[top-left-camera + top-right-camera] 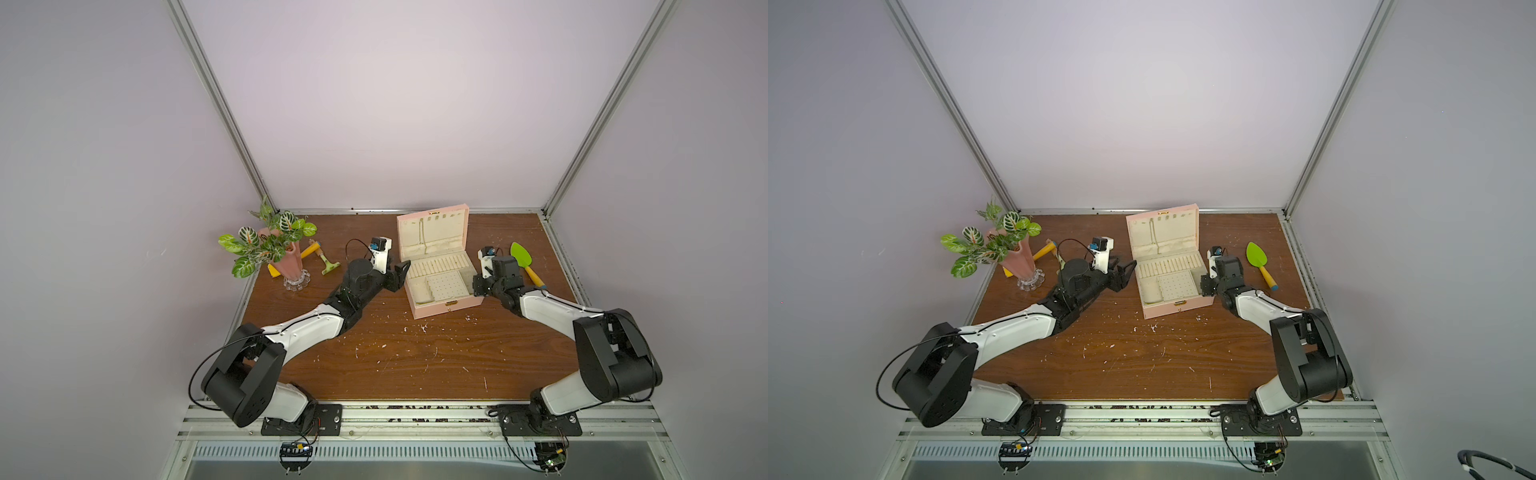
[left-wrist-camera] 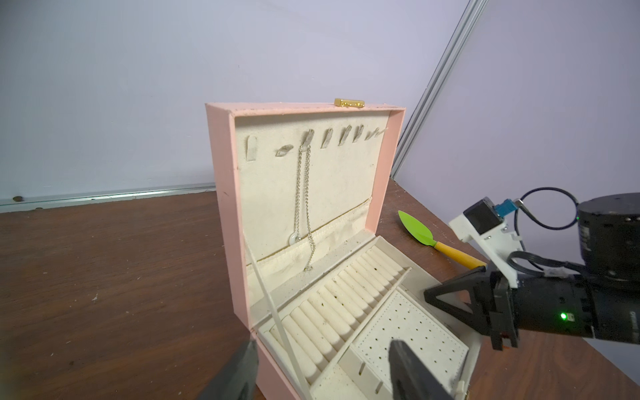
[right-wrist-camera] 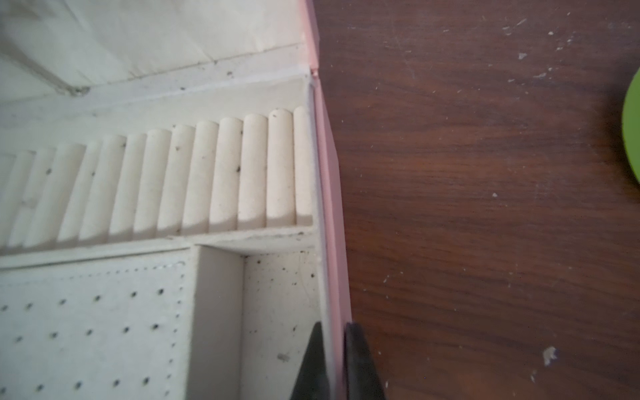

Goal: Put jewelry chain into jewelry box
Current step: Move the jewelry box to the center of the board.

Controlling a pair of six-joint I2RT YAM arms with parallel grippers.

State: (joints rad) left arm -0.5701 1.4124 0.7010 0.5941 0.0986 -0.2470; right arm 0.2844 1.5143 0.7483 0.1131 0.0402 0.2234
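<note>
Straddling the jewelry box (image 3: 330, 173) wall, the right pincer (image 3: 334, 325) clamps it; the left pincer (image 2: 322, 346) gapes, empty.

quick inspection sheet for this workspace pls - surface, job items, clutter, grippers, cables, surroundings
surface: brown wooden table, littered with white flecks
job's things: pink jewelry box open, lid upright; chain hangs from a hook inside the lid
clutter: plant in a pink vase, yellow-handled tool beside it, green trowel on the box's right side
grippers: left gripper open at the box's left side; right gripper shut on the box's right wall
cables: black cable loops at the right wrist camera; more loops on the left arm
surroundings: plain pale walls, metal frame posts
</note>
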